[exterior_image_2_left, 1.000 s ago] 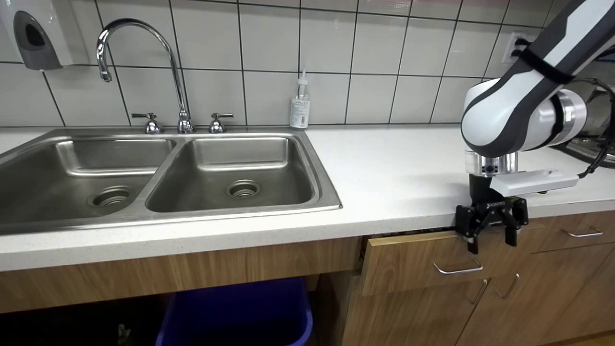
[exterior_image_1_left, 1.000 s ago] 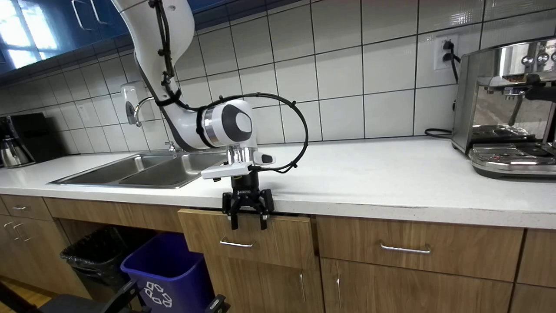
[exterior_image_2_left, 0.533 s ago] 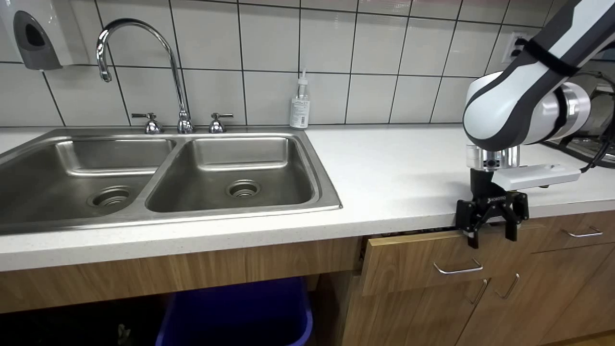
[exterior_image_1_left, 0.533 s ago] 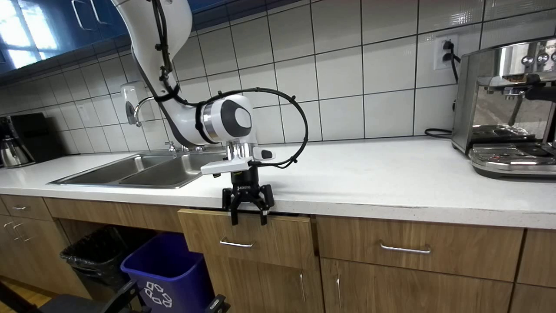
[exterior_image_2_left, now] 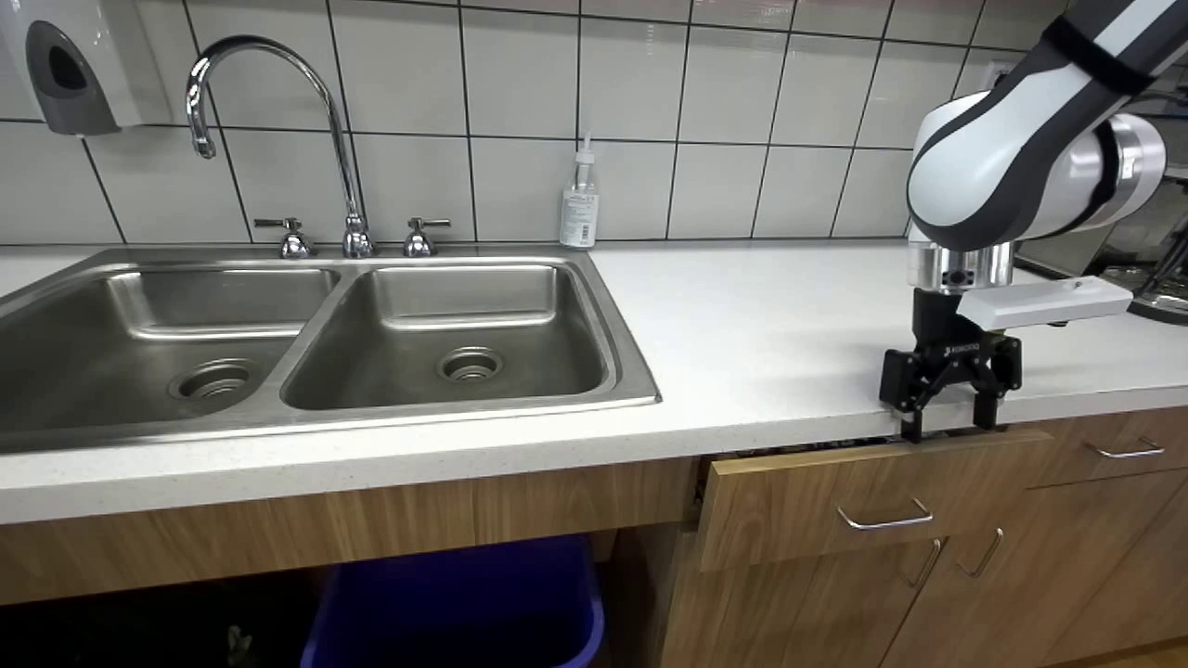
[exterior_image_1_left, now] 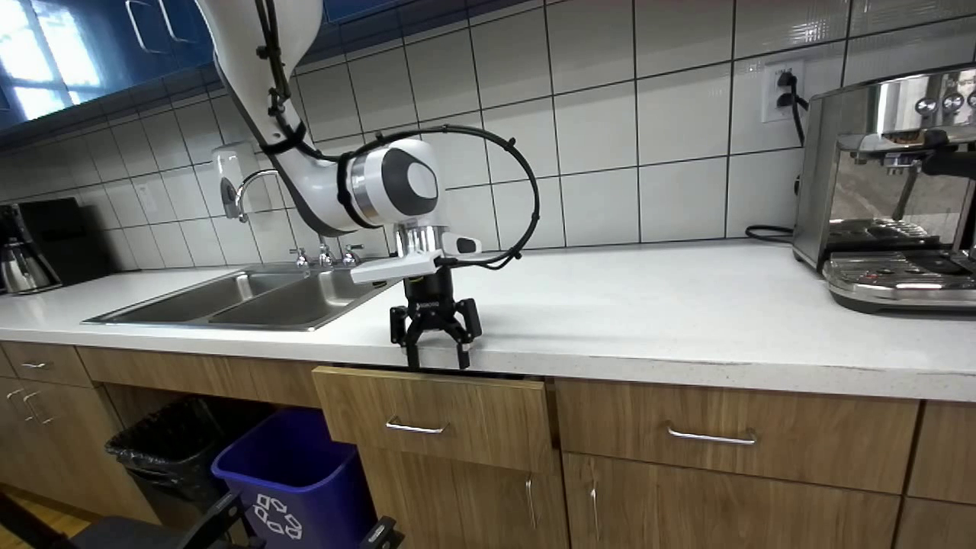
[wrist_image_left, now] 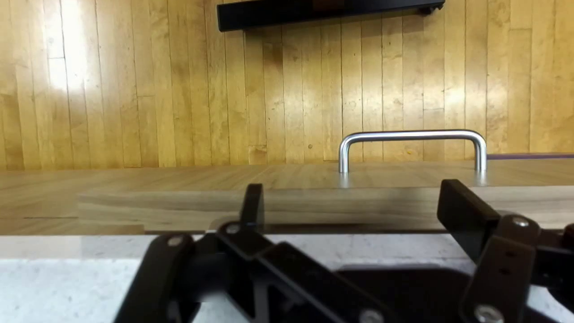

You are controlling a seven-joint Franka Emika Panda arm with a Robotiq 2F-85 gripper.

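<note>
Drawer [exterior_image_1_left: 457,404] in an exterior view sticks partly out from under the front edge of the table [exterior_image_1_left: 648,313]; the hand [exterior_image_1_left: 438,364] points down at that edge, its fingers [exterior_image_1_left: 412,355] spread and released. On the table stands an espresso machine [exterior_image_1_left: 877,206], and below the table is a blue bin [exterior_image_1_left: 328,507]. In an exterior view, a sink [exterior_image_2_left: 264,413] is set into the table and a pump bottle [exterior_image_2_left: 579,209] stands at the table's rear. In the wrist view, the drawer's metal handle [wrist_image_left: 412,135] juts out beyond the table's edge, above a plank floor [wrist_image_left: 179,89].
</note>
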